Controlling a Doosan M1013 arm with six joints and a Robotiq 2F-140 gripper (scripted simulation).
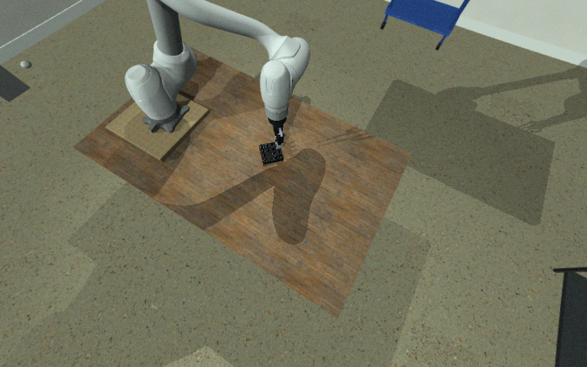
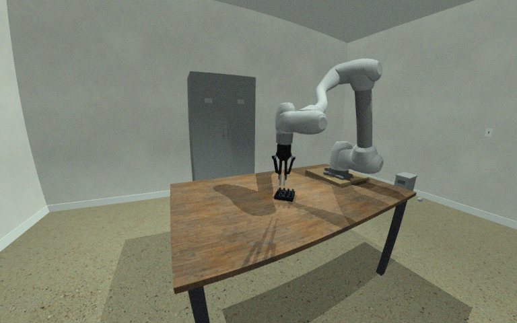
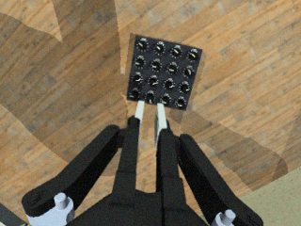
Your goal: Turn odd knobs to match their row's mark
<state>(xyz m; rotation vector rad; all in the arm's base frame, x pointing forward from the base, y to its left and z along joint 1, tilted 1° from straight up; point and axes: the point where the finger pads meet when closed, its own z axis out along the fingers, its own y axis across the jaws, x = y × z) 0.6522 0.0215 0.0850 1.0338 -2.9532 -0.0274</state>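
The black knob box [image 3: 166, 71] stands flat on the wooden table, with four rows of four small black knobs. It also shows in the top view [image 1: 271, 153] and the exterior view [image 2: 284, 194]. My gripper [image 3: 150, 111] points straight down and hovers just above the box's edge row nearest the wrist camera, over the second knob from the left [image 3: 150, 96]. Its fingers stand a narrow gap apart with nothing between them. The gripper also shows in the top view [image 1: 279, 144] and the exterior view [image 2: 282, 184]. The knobs' white lines and the socket are too small to read.
The arm's base [image 1: 160, 116] sits on a light plate at the table's far corner. A grey cabinet [image 2: 221, 123] stands by the wall behind the table. A small grey box [image 2: 405, 180] sits on the floor beside the table's right end.
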